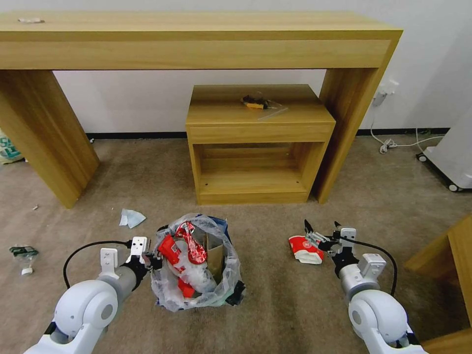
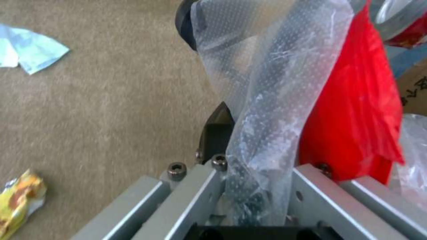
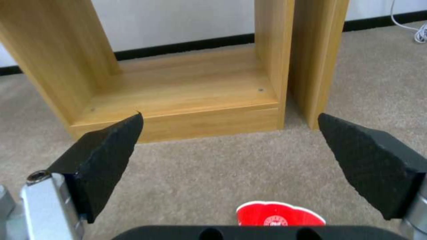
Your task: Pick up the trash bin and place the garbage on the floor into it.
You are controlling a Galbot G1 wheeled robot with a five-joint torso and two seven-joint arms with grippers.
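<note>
The trash bin (image 1: 196, 268) stands on the carpet floor (image 1: 285, 295) right in front of me, its clear liner bag (image 2: 267, 100) crinkled over the rim. Inside lie red wrappers (image 1: 189, 248) and brown cardboard (image 1: 215, 253). My left gripper (image 1: 148, 259) is shut on the bin's near-left rim, liner pinched between its fingers (image 2: 218, 133). My right gripper (image 1: 322, 227) hangs open just over a crushed red-and-white cup (image 1: 306, 249), which lies on the floor to the bin's right. In the right wrist view the cup (image 3: 280, 215) sits below the spread fingers (image 3: 102, 160).
A pale blue tissue (image 1: 132, 218) lies on the floor left of the bin, and small litter (image 1: 23, 254) lies at far left. A yellow wrapper (image 2: 18, 200) shows near the left arm. A low wooden cabinet (image 1: 258, 147) stands under a long desk (image 1: 196, 44) ahead. A wooden corner (image 1: 452, 255) is at right.
</note>
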